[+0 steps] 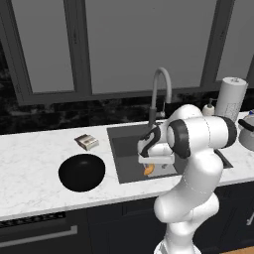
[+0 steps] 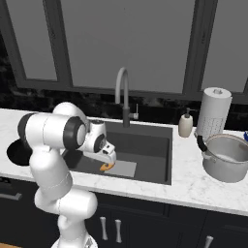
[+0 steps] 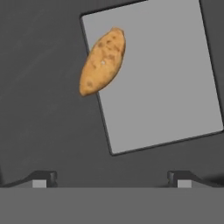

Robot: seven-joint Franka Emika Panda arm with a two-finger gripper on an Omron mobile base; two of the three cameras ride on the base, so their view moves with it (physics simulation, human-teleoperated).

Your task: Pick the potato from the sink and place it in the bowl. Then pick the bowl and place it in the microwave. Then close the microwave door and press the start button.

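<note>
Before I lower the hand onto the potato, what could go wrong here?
The potato lies off-centre, up and left of the open hand, so a straight descent could miss it or clip one end. It also lies skewed to the fingers, straddling the edge of the light panel on the sink floor, so it may roll away. The faucet stands close to the arm.

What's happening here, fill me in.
The arm has its gripper over the sink, open and empty, not yet right above the potato. The potato lies on the sink floor, half over a lighter grey panel, not yet touched. The bowl waits empty on the counter beside the sink.
</note>
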